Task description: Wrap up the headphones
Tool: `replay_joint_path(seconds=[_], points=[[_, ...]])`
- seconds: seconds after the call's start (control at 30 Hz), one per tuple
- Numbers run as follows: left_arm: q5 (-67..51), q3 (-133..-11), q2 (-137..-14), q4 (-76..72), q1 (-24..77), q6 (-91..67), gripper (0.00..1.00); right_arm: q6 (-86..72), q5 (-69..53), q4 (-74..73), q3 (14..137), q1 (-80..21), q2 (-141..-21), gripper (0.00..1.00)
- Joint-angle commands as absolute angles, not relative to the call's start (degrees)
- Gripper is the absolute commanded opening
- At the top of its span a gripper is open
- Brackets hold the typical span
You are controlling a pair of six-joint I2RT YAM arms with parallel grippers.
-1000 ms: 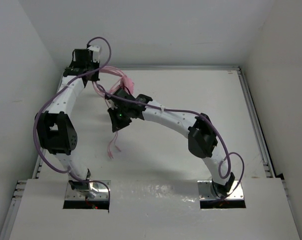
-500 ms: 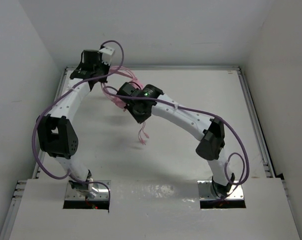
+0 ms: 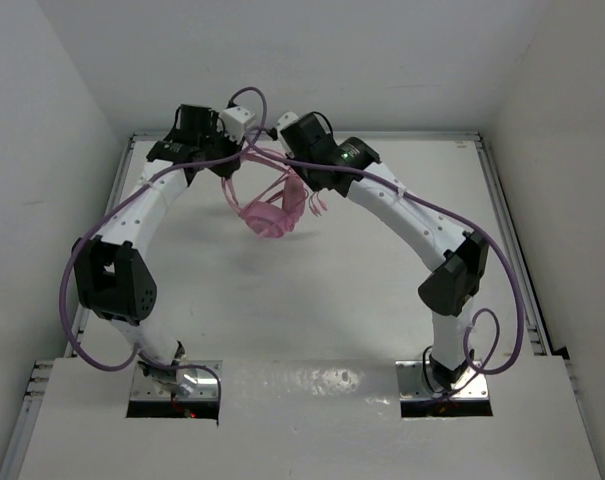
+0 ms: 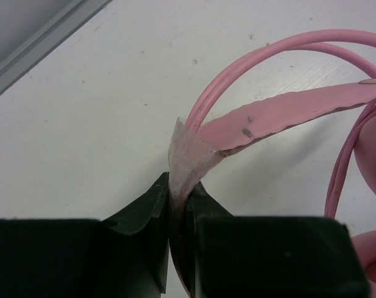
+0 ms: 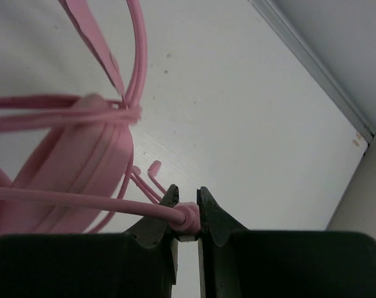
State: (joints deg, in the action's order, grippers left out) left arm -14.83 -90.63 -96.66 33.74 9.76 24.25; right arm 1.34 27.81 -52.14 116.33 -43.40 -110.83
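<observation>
The pink headphones [image 3: 269, 214] hang above the table's far middle, held between both arms. My left gripper [image 3: 234, 152] is shut on the flat headband end [image 4: 186, 160], with the headband [image 4: 287, 112] running right toward an earcup [image 4: 371, 155]. My right gripper [image 3: 294, 172] is shut on the thin pink cord [image 5: 189, 215] near a thickened part. An earcup [image 5: 63, 180] and cord loops [image 5: 137, 68] hang left of its fingers. The cord's loose ends [image 3: 317, 205] dangle beside the earcups.
Purple robot cables [image 3: 244, 100] loop over both arms near the back. A metal rail [image 3: 382, 134] borders the table's far edge and another [image 3: 512, 250] its right edge. White walls close in behind and at both sides.
My right gripper has swung from the table's left middle up to the far centre with the cord. My left gripper has moved right. The headphones now hang higher between the two.
</observation>
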Motion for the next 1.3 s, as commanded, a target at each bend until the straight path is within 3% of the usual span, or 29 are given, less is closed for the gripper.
replay_joint_path(seconds=[0.0, 0.2, 0.53, 0.63, 0.67, 0.73, 0.8, 0.93, 1.1, 1.27], points=[[-18.1, -90.5, -91.6, 35.7, 12.3, 29.5, 0.0, 6.3, 28.9, -44.1, 122.3, -42.1, -109.6, 0.0], [-23.3, -93.3, -90.5, 36.7, 13.4, 23.6, 0.0, 10.0, 29.4, -38.5, 117.1, -38.4, -110.0, 0.0], [-38.2, -96.4, -90.5, 36.7, 12.1, 7.8, 0.0, 1.9, 12.6, -27.1, 103.5, -33.4, -103.8, 0.0], [-40.0, -96.2, -90.3, 34.4, 11.9, 4.4, 0.0, 0.5, 5.0, -26.2, 98.9, -32.1, -101.8, 0.15], [-40.3, -96.1, -90.3, 33.6, 11.9, 3.5, 0.0, 0.4, 4.2, -25.5, 97.4, -31.8, -101.1, 0.39], [-40.8, -96.0, -90.3, 32.3, 11.9, 2.2, 0.0, -1.7, 2.6, -23.8, 94.8, -31.1, -98.6, 0.55], [-39.9, -96.0, -90.4, 32.3, 11.9, 2.5, 0.0, -3.7, 1.5, -23.6, 92.1, -29.3, -97.0, 0.65], [-35.3, -95.0, -90.5, 32.7, 11.9, 3.3, 0.0, -4.7, 0.2, -27.2, 92.3, -25.4, -93.2, 0.73], [-32.8, -94.0, -91.3, 30.2, 11.9, 0.5, 0.0, -4.9, 0.2, -34.2, 95.9, -25.0, -90.6, 0.97], [-28.2, -94.4, -92.4, 29.1, 11.9, -3.1, 0.0, -7.7, 1.1, -40.8, 100.6, -25.0, -89.8, 0.99]])
